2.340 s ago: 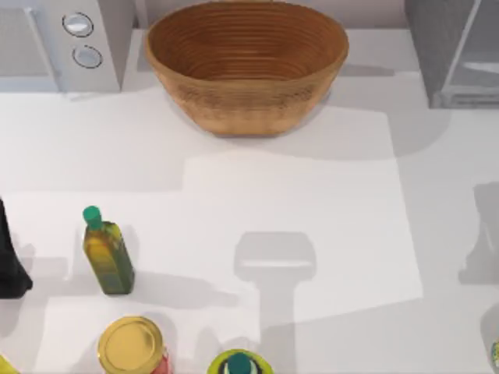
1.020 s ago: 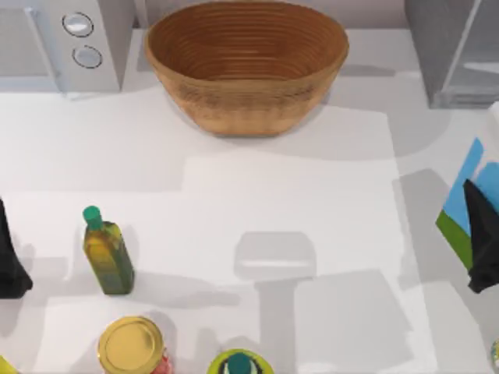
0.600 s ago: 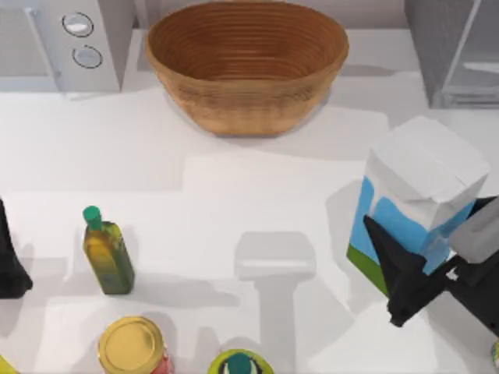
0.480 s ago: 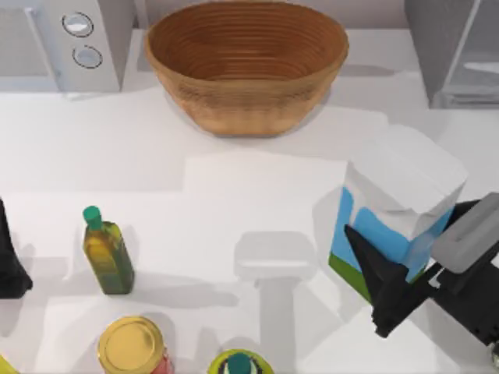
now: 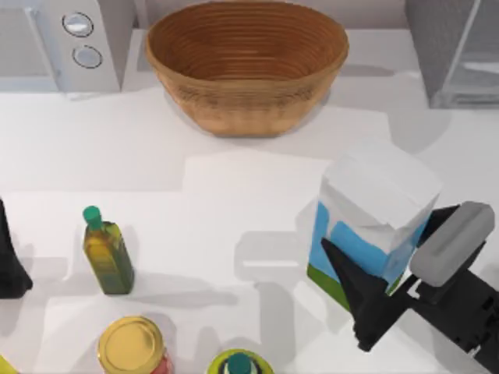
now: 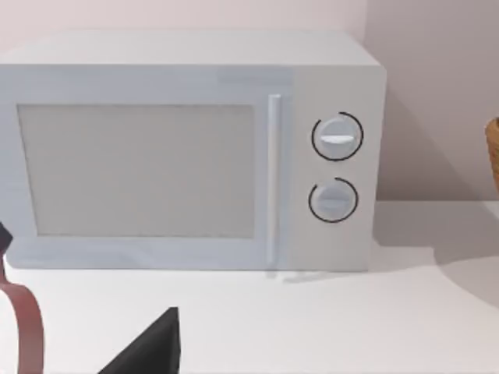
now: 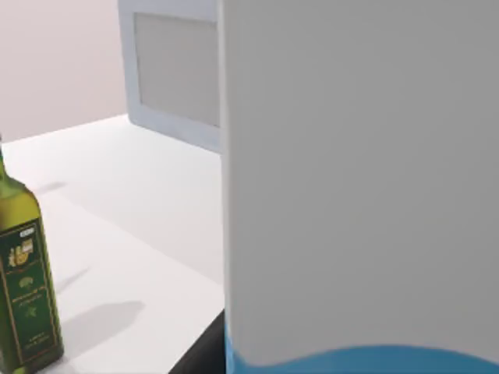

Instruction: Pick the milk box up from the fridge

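Grip on the milk box (image 5: 373, 210) by the right gripper (image 5: 380, 290), clamped low on its sides at the table's near right, should stay firm and upright, well clear of the fridge (image 5: 456, 51) far right.

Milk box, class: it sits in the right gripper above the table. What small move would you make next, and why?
Probably hold the grip and stop the carry. The milk box is already clamped in the right gripper, well clear of the fridge, so nothing remains but keeping it steady.
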Controlling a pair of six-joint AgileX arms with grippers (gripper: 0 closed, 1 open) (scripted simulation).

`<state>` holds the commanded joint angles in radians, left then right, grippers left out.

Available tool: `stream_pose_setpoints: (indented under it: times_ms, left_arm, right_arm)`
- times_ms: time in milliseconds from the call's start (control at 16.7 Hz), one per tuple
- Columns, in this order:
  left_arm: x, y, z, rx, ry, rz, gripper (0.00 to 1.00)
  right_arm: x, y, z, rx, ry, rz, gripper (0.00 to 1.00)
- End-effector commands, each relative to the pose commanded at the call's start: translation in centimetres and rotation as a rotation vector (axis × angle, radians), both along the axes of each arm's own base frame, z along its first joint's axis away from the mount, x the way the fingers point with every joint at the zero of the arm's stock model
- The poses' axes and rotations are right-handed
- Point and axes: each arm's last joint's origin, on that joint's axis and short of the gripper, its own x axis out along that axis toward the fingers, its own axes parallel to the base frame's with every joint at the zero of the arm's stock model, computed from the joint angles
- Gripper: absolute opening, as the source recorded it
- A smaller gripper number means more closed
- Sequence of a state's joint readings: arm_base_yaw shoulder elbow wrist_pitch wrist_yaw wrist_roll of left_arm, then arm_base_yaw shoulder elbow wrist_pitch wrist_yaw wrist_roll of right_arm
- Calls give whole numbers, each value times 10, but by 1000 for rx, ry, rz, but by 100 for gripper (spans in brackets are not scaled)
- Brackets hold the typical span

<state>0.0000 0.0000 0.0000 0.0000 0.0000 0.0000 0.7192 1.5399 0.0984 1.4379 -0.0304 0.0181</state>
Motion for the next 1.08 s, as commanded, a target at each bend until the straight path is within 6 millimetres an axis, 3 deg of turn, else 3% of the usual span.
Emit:
stream_pose_setpoints:
  times_ms: [240,780,1080]
  left_arm:
    - [0,0,0,0,0,0,100]
    - [0,0,0,0,0,0,100]
    - [0,0,0,0,0,0,100]
  right_arm:
    - [3,2,-3,-3,6,-6,0]
    - [36,35,-34,-3,5,-1,0]
    - [38,38,-37,0,0,0,0]
